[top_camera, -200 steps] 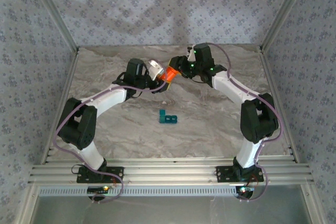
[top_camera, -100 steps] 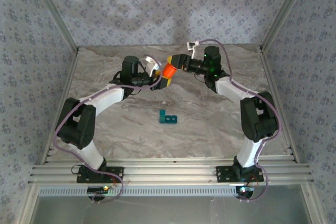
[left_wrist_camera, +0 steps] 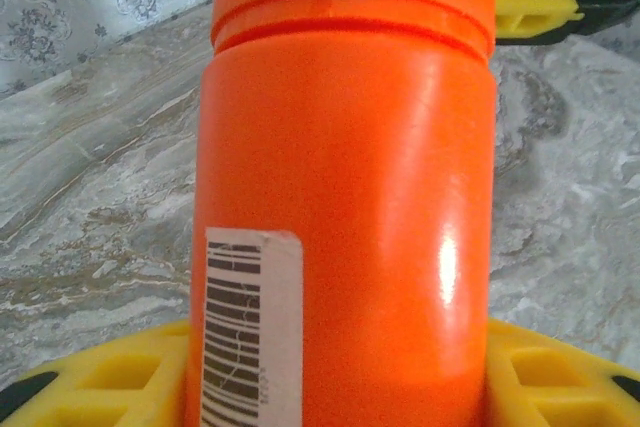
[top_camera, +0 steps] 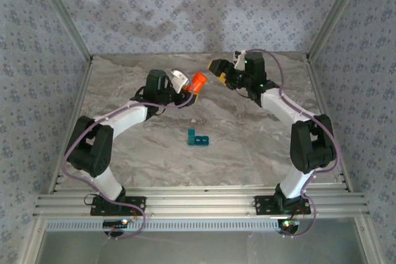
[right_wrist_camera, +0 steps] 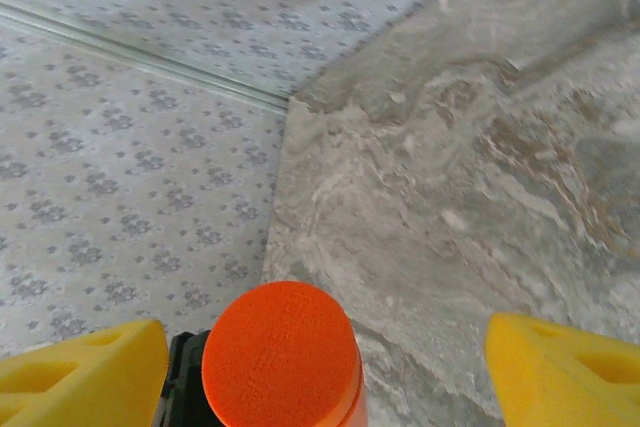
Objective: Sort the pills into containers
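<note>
My left gripper is shut on an orange pill bottle, held above the far middle of the table with its cap pointing right. In the left wrist view the bottle, with a barcode label, stands between my yellow fingers. My right gripper is open, just right of the cap and apart from it. The right wrist view shows the orange cap end-on between the wide-spread yellow fingers. The teal containers lie mid-table. The pills are out of view.
The marble tabletop is bounded by patterned walls at the back and both sides, and by a metal rail at the near edge by the arm bases. The table's far left corner appears in the right wrist view.
My right gripper opened, let go of the bottle's cap and drew back to the right. The left gripper kept hold of the bottle, which shifted only slightly.
</note>
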You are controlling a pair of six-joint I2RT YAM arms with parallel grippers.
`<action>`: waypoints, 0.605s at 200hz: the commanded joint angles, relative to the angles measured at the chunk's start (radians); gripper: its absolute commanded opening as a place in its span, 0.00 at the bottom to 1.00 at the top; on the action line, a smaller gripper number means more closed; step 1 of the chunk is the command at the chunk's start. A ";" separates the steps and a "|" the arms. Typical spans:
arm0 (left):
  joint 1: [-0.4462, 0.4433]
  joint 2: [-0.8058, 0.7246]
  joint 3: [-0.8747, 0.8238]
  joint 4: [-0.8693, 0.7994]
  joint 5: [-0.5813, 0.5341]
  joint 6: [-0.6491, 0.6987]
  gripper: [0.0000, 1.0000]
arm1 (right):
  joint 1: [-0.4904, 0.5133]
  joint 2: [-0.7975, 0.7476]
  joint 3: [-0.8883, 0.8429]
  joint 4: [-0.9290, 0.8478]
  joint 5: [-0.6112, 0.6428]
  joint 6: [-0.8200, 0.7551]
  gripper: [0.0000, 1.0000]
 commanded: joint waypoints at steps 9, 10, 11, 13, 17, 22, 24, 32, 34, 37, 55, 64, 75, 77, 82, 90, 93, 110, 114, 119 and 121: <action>-0.019 -0.034 0.011 -0.020 -0.042 0.060 0.00 | 0.036 0.019 0.073 -0.101 0.045 0.022 0.84; -0.020 -0.034 0.012 -0.021 -0.042 0.060 0.00 | 0.037 0.021 0.074 -0.103 0.045 0.021 0.84; -0.021 -0.034 0.012 -0.021 -0.042 0.061 0.00 | 0.039 0.022 0.076 -0.104 0.046 0.020 0.84; -0.021 -0.032 0.012 -0.021 -0.042 0.062 0.00 | 0.041 0.024 0.078 -0.106 0.045 0.019 0.84; -0.023 -0.031 0.015 -0.023 -0.042 0.063 0.00 | 0.045 0.029 0.084 -0.108 0.047 0.016 0.84; -0.025 -0.031 0.015 -0.024 -0.042 0.066 0.00 | 0.050 0.034 0.090 -0.110 0.047 0.015 0.84; -0.025 -0.030 0.016 -0.024 -0.042 0.065 0.00 | 0.050 0.035 0.093 -0.112 0.047 0.015 0.85; -0.028 -0.028 0.018 -0.024 -0.044 0.068 0.00 | 0.057 0.043 0.100 -0.116 0.047 0.013 0.85; -0.028 -0.028 0.018 -0.024 -0.044 0.067 0.00 | 0.059 0.045 0.102 -0.116 0.047 0.014 0.84; -0.028 -0.027 0.018 -0.024 -0.043 0.067 0.00 | 0.062 0.047 0.105 -0.118 0.047 0.014 0.84; -0.032 -0.026 0.021 -0.024 -0.044 0.067 0.00 | 0.073 0.063 0.123 -0.135 0.044 0.009 0.84; -0.033 -0.025 0.021 -0.023 -0.044 0.065 0.00 | 0.078 0.068 0.130 -0.140 0.043 0.007 0.83; -0.033 -0.025 0.024 -0.022 -0.043 0.066 0.00 | 0.081 0.073 0.130 -0.141 0.045 0.005 0.82; -0.034 -0.025 0.024 -0.022 -0.043 0.064 0.00 | 0.083 0.073 0.131 -0.142 0.045 0.005 0.82; -0.034 -0.025 0.024 -0.022 -0.043 0.064 0.00 | 0.084 0.075 0.131 -0.144 0.046 0.006 0.81; -0.034 -0.026 0.025 -0.022 -0.043 0.063 0.00 | 0.086 0.079 0.133 -0.142 0.041 0.006 0.80; -0.036 -0.026 0.025 -0.021 -0.043 0.063 0.00 | 0.086 0.080 0.132 -0.142 0.041 0.007 0.79; -0.038 -0.026 0.029 -0.021 -0.041 0.063 0.00 | 0.088 0.089 0.135 -0.147 0.038 0.008 0.78; -0.038 -0.026 0.030 -0.021 -0.041 0.064 0.00 | 0.089 0.088 0.134 -0.144 0.035 0.009 0.77; -0.038 -0.026 0.030 -0.021 -0.041 0.063 0.00 | 0.090 0.089 0.132 -0.143 0.035 0.009 0.76; -0.037 -0.025 0.030 -0.021 -0.041 0.064 0.00 | 0.090 0.089 0.131 -0.143 0.034 0.009 0.75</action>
